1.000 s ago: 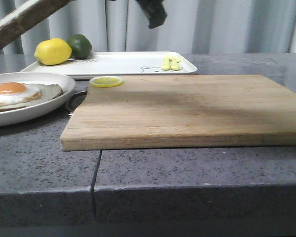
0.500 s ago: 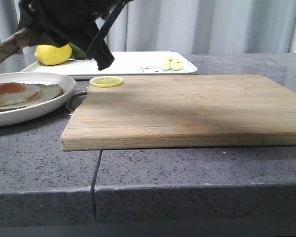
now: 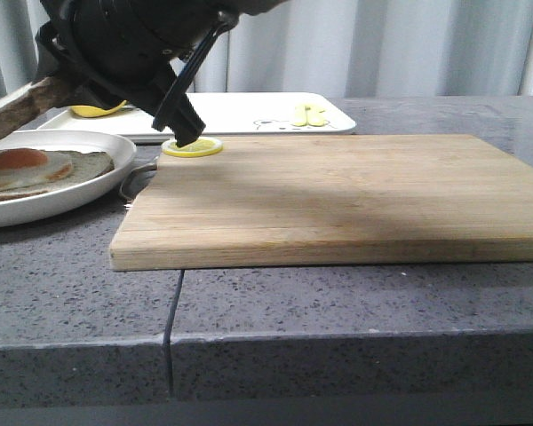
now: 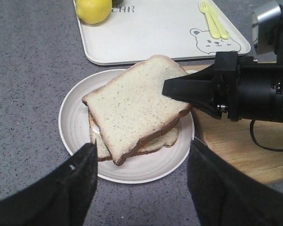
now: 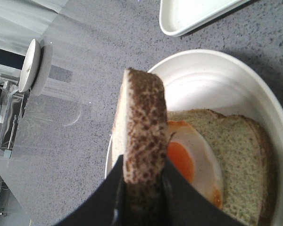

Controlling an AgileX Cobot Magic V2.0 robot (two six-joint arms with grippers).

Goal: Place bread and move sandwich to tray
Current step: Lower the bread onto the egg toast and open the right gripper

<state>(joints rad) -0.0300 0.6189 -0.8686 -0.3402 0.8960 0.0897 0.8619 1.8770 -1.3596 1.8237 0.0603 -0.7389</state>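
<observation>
- Lowered since a second ago: right pincer [image 4: 177,88] clenched on the bread [image 4: 134,103], now just above the sandwich [image 5: 212,181] on the plate [image 4: 75,127].
- Nearing placement; transfer to the tray [image 3: 249,111] pending.
- Hovering over the plate: left pincer [image 4: 139,176], spread and empty.
- Bordering closely: cutting board [image 3: 338,195]; open tabletop [image 4: 28,70] opposite.

Matt wooden cutting board [image 3: 338,195], speckled stone counter [image 3: 355,302], glossy white plate [image 4: 75,122].

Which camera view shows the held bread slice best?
The left wrist view: the bread shows its whole face above the plate. The right wrist view shows only its crust edge between the fingers; the front view shows only an end.
</observation>
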